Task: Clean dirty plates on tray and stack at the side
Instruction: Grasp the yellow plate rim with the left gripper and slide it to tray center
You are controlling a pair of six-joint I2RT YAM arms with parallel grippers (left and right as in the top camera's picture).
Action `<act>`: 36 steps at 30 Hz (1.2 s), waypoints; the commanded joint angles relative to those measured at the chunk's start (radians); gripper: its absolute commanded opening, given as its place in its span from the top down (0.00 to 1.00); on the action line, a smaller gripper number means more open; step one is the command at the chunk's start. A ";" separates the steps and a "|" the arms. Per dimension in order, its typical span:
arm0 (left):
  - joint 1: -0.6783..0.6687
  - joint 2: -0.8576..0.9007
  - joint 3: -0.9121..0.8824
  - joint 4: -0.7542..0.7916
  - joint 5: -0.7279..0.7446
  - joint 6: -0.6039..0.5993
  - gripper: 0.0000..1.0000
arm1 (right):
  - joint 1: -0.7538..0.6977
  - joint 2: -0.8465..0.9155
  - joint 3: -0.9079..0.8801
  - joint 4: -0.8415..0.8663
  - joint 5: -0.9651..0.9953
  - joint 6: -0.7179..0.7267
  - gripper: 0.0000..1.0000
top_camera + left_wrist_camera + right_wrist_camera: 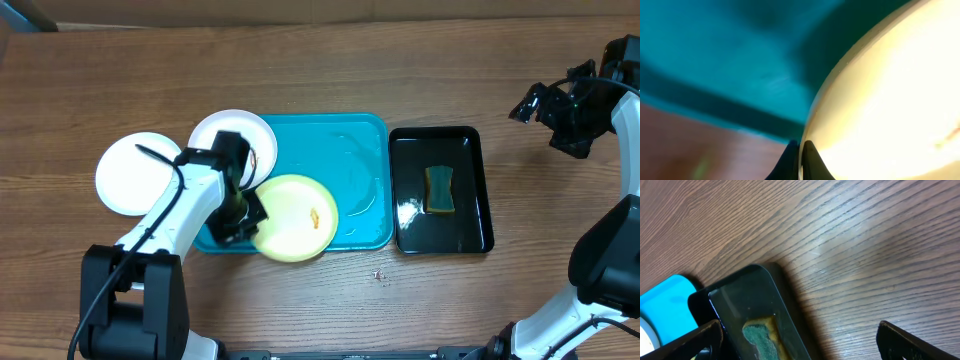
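On the wood-grain table [400, 70], three plates counted. One white plate [130, 172] off the tray, flat on bare wood at the left. A second white plate [232, 132] across the far left corner of the turquoise tray [355, 160], partly hidden by the left arm. One pale yellow-green plate [295, 217] at the tray's near edge, overhanging it toward the front, with a small orange smear near the middle.

One turquoise tray only, with glossy streaks inside. One black tray [440, 235] just beside it on the right, nearly touching. One green-and-yellow sponge [439, 190] in the middle of the black tray.

Two arms. Left gripper [248, 215] clenched on the left rim of the yellow-green plate; from the left wrist, dark fingertips [812, 162] pinching that pale rim. Right gripper [550, 125] spread wide, grasping nothing, over bare wood well to the right of the black tray; from the right wrist, a corner of each tray and the sponge below.

Surface: brown wood grain throughout, matte. Of the room, only a paler brown strip beyond the far table edge, too little to identify.
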 commanded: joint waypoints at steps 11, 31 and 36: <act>-0.121 -0.009 0.050 0.267 -0.031 -0.041 0.96 | -0.002 -0.013 0.015 0.003 -0.004 0.000 0.00; -0.127 0.016 0.044 0.333 -0.052 0.224 0.44 | -0.002 -0.013 0.015 0.003 -0.004 0.000 0.00; -0.133 0.069 0.041 0.341 -0.052 0.220 0.45 | -0.002 -0.013 0.015 0.003 -0.004 0.000 0.00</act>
